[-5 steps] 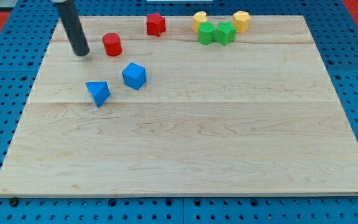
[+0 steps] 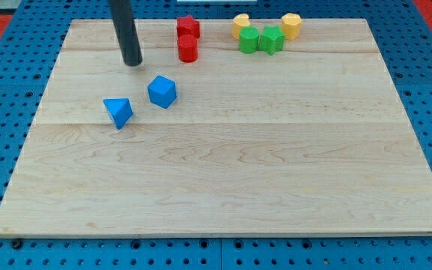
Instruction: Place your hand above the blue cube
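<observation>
The blue cube [image 2: 162, 91] sits on the wooden board [image 2: 223, 172] in the upper left part. A blue triangular block [image 2: 118, 112] lies just to its left and slightly lower. My tip [image 2: 133, 63] rests on the board above and to the left of the blue cube, a short gap away. A red cylinder [image 2: 188, 48] stands to the right of my tip, touching a red star block [image 2: 188, 27] above it.
Near the board's top edge stand two green blocks [image 2: 260, 40] side by side, with a yellow block [image 2: 241, 24] on their upper left and another yellow block [image 2: 292, 25] on their upper right. Blue pegboard [image 2: 6, 112] surrounds the board.
My tip moved right by about fifty pixels. The red cylinder moved right and slightly up, ending against the red star. The blue blocks did not move.
</observation>
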You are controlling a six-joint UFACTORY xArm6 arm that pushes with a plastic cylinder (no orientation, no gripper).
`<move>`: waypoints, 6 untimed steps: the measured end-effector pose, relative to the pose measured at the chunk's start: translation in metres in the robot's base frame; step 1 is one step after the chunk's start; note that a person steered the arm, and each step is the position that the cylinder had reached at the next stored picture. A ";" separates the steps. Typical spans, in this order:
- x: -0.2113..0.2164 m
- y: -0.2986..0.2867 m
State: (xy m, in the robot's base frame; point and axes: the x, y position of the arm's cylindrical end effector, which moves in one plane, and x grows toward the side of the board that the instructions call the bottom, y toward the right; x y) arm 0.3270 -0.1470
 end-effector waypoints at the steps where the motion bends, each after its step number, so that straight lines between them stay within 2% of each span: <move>1: 0.021 0.010; 2: 0.018 0.024; 3: 0.050 0.013; 4: 0.018 0.010; 5: -0.006 0.059; 6: 0.016 0.120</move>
